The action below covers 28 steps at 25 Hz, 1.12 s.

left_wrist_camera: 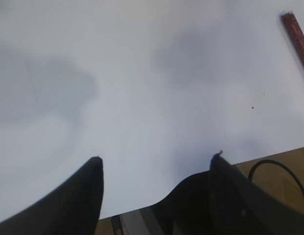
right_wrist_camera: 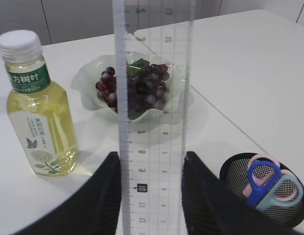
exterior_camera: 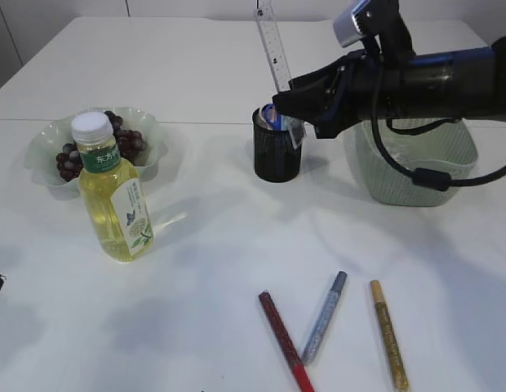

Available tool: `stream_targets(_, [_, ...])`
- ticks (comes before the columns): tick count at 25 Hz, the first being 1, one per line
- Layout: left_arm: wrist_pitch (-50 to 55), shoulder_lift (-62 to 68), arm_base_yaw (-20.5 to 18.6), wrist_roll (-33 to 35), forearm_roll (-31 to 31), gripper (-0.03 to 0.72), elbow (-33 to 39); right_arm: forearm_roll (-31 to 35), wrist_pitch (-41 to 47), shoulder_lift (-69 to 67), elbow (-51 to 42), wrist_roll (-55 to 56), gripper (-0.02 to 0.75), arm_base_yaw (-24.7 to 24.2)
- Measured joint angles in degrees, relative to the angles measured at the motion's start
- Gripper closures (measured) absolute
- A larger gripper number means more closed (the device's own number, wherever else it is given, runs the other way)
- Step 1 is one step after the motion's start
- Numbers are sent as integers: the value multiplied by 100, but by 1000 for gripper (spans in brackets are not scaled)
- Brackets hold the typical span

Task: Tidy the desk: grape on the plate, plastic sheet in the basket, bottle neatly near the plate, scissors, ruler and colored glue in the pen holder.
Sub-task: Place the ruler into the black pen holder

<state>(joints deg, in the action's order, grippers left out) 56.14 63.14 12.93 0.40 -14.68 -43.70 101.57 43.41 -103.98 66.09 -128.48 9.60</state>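
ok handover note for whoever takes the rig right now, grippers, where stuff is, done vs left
Right gripper: shut on the ruler, held upright over the pen holder.
Left gripper: open, empty, over bare table.
Done: grapes on plate, bottle beside it, scissors in holder.
Left: release ruler into holder, then three glue pens off the table. Basket contents unclear.

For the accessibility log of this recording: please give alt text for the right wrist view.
A clear ruler stands upright, clamped between the right tool's dark fingers. Behind it on the white table are a plate of grapes and a yellow drink bottle; at lower right, a black mesh pen holder holds scissors.
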Motion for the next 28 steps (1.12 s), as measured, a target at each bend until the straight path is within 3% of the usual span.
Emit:
stream_targets(16, [0, 0, 0, 0, 0, 200, 0, 34, -135, -1848, 2519, 520, 438, -4])
stream_targets(28, [0, 0, 0, 0, -13, 200, 0, 45, -463, -2386, 2859, 595, 438, -191])
